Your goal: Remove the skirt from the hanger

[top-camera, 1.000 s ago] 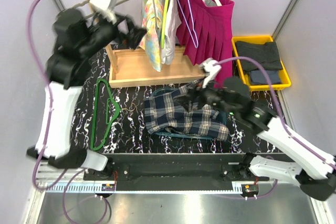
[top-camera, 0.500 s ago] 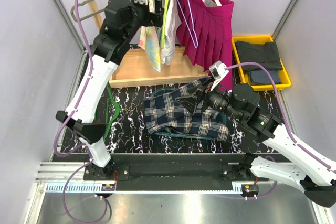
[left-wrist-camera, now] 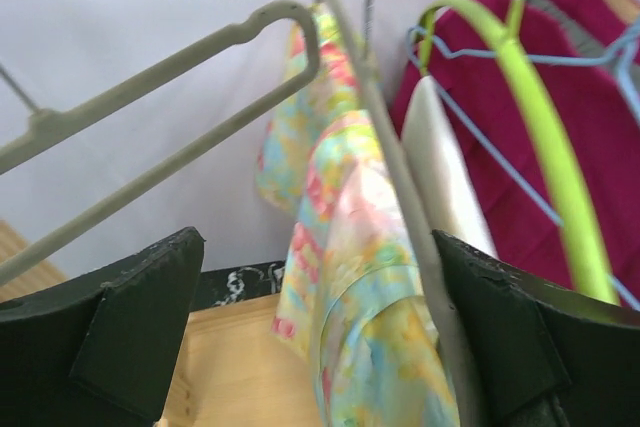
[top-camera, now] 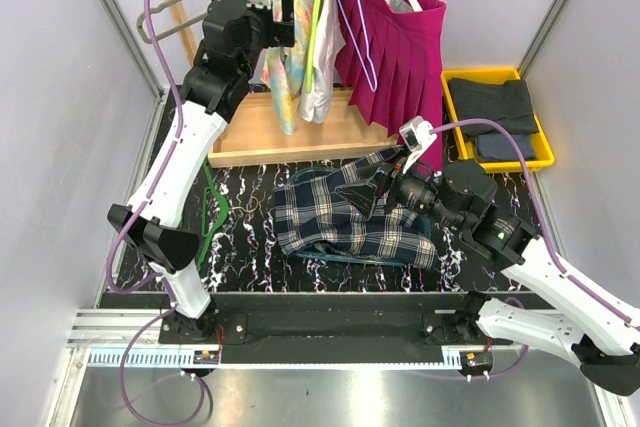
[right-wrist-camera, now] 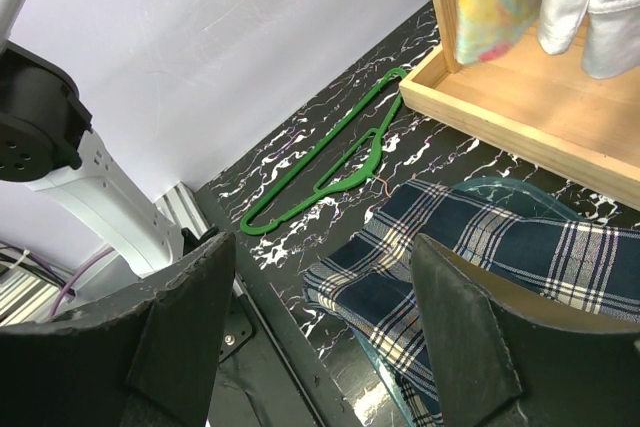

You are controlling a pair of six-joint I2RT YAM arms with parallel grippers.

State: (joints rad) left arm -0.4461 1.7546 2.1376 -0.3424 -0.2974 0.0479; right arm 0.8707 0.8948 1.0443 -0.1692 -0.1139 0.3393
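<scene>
floral skirt point(left-wrist-camera: 360, 247) hangs vertically, hem down, from grey hanger point(left-wrist-camera: 385, 142).

Top external: I look down from above and behind the arm bases, far off, whole table point(top-camera: 250, 247).
Left wrist: close, facing the floral garment point(left-wrist-camera: 370, 277) just ahead of my left pincer point(left-wrist-camera: 320, 347).
Right wrist: down past my right pincer point(right-wrist-camera: 320, 337) onto the plaid skirt point(right-wrist-camera: 470, 247) and green hanger point(right-wrist-camera: 320, 162).
Shared: the top view shows all three.
</scene>
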